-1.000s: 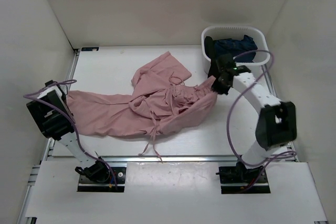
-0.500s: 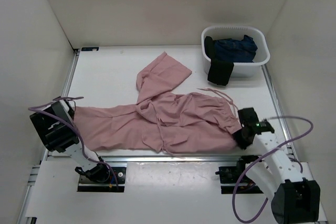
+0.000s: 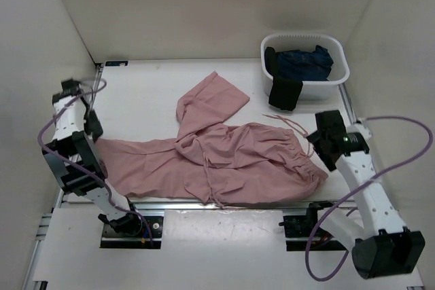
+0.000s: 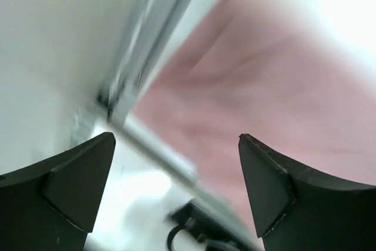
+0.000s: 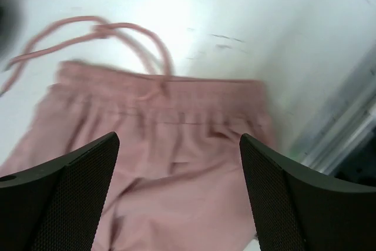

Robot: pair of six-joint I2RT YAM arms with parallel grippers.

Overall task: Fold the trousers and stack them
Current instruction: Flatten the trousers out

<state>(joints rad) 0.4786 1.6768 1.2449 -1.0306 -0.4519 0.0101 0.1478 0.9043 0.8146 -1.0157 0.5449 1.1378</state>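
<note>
White plastic basket (image 3: 325, 89) at far-right corner of table (image 3: 143, 93), dk blue clothes (image 3: 307, 63) inside, black garment (image 3: 285, 94) draped over front-left rim. Metal rail (image 3: 258, 203) along near edge.

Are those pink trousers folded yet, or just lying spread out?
Spread out, unfolded: the trousers lie loosely across the table, one leg stretched left, the other angled back.

Beyond the trousers (image 3: 224, 157), the far-left table (image 3: 136, 89) lies bare, open to a gripper. At the trousers' far right a white basket (image 3: 340, 76) blocks the corner, with a dark cloth (image 3: 284, 94) draped over its near wall. Only a slim bare strip parts them.
</note>
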